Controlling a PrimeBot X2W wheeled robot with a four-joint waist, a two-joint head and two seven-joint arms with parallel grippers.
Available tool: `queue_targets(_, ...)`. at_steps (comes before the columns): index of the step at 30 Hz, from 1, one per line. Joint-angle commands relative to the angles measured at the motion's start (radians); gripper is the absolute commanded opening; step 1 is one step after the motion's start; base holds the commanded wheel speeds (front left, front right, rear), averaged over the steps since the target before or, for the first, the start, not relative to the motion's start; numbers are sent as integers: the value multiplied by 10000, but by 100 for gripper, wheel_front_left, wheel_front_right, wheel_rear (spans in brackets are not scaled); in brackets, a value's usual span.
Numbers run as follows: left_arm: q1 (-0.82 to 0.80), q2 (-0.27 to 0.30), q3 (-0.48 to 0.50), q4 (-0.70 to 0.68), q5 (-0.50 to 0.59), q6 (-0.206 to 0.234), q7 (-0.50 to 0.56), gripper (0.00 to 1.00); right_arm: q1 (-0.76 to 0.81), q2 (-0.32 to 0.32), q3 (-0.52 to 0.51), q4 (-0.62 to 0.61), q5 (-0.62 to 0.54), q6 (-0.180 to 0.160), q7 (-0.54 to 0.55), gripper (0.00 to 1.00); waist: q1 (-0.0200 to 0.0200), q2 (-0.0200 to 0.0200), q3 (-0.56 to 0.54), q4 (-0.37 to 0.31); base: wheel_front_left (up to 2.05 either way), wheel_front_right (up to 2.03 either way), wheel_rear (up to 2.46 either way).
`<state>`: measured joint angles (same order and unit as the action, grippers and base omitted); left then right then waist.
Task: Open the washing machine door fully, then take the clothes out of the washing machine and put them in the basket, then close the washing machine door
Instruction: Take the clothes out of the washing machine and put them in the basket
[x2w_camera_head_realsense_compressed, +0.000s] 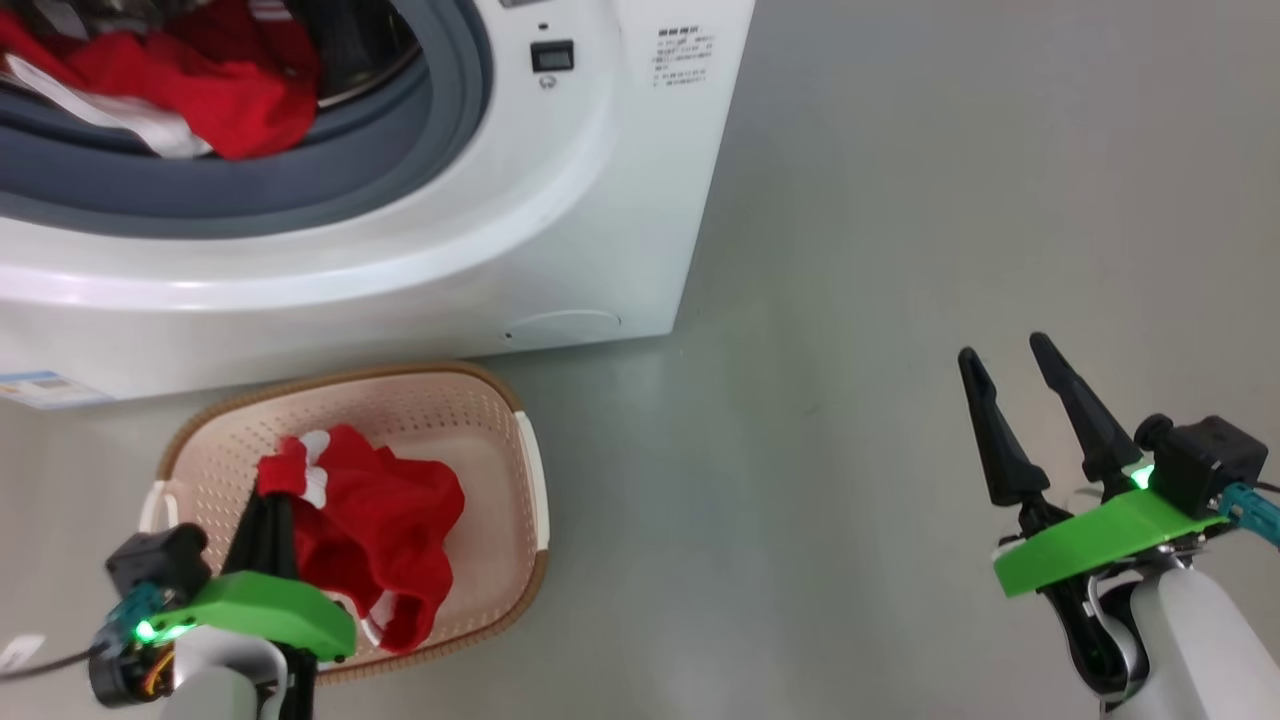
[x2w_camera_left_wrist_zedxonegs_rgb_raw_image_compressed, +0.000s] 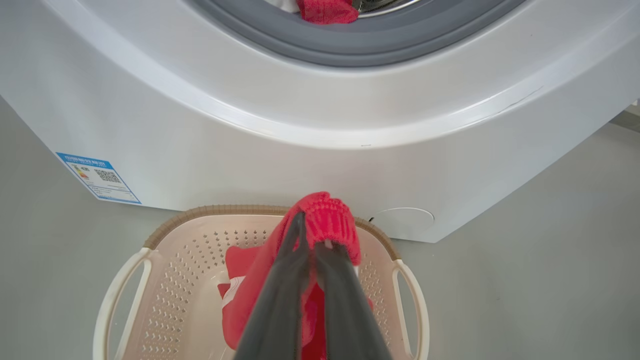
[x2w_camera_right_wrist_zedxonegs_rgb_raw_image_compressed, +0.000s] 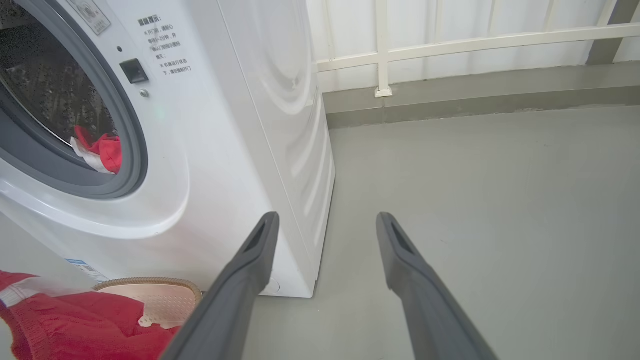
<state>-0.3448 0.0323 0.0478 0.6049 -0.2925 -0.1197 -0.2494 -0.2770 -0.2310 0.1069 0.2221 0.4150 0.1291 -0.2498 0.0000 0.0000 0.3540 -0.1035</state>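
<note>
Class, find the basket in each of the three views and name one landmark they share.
Head view: basket lower left, before the washer.
Left wrist view: basket bottom centre, under the washer's front.
Right wrist view: basket bottom left corner, partly behind red cloth.
Shared landmark: the washer's blue label, up-left of the basket each time.

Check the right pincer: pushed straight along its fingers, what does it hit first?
Likely the bare floor ahead, but the open right pincer aims right along the side of the washing machine; depth is unclear, so it could graze that panel first.
</note>
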Motion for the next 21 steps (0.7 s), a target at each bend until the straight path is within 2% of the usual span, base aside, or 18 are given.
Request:
queue_targets(1,-353,224,239,299,155,-59,-123,0,-128,-49,200,-268,-64,16,-120,100,0,0,271,-58,0,0,0)
queue_targets(10,-1830,473,93,2778,670,-100,-123,0,-546,88,250,-434,-104,16,-120,100,0,0,1216,-289,0,0,0)
queue_targets(21,-3048,872,-26,4702,1109,-54,-124,0,-1119,327,389,-650,-157,16,-120,100,0,0,2374,-711,0,0,0)
